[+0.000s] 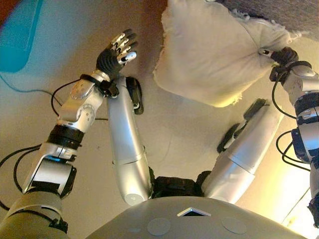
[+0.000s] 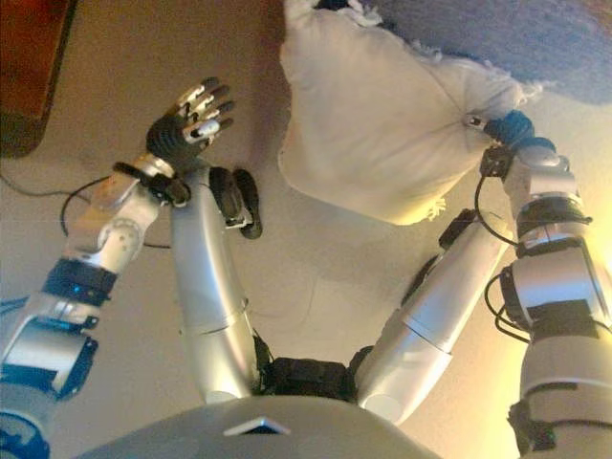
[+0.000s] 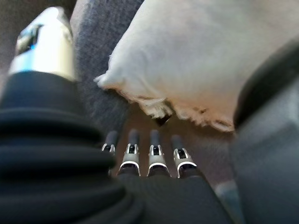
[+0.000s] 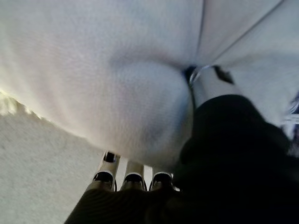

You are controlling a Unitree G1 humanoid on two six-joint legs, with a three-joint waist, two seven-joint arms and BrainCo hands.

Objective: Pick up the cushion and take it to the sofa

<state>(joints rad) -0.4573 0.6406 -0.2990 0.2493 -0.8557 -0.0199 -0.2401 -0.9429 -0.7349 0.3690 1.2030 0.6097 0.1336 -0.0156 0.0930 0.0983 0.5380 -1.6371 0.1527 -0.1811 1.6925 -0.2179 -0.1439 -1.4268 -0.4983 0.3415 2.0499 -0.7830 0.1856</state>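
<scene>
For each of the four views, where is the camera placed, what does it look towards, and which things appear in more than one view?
Left eye view: on the head, looking down; empty left hand, white cushion pinched by the right hand.
Right eye view: beside it; same scene, cushion partly against the grey sofa.
Left wrist view: along its straight fingers towards the cushion's fringed edge.
Right wrist view: pressed against the cushion, thumb dug in.
All four share the cushion.

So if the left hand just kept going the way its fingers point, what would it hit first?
Probably the cushion's fringed lower edge, or the grey sofa just beneath it; depth is unclear. The open left hand points there.
</scene>
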